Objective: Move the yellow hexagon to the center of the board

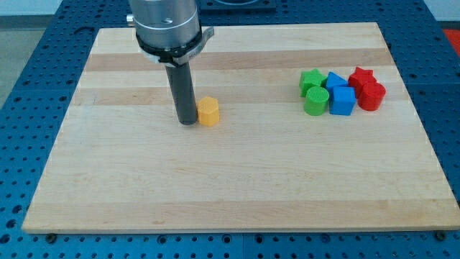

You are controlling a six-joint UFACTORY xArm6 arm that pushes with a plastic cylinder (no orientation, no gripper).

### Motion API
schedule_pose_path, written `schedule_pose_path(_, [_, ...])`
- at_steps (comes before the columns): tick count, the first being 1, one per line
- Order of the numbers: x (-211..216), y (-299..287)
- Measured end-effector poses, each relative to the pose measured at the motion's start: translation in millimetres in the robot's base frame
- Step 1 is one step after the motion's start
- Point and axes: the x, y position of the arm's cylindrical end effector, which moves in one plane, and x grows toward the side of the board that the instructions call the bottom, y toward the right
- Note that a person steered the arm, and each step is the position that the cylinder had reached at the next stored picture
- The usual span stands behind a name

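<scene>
The yellow hexagon [208, 111] stands on the wooden board [237, 180], left of the board's middle and in its upper half. My tip [187, 121] rests on the board right against the hexagon's left side, touching it or nearly so. The dark rod rises from the tip to the grey arm body at the view's top.
A tight cluster sits at the view's upper right: a green star [312, 78], a green cylinder [315, 101], a blue block [335, 80], a blue cube [343, 101], a red star [361, 75] and a red cylinder [371, 96]. Blue perforated table surrounds the board.
</scene>
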Motion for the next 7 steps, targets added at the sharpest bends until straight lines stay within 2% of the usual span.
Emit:
schedule_pose_path(1, [-28, 0])
schedule_pose_path(4, [-17, 18])
schedule_pose_path(6, [-38, 33])
schedule_pose_path(7, [-21, 37])
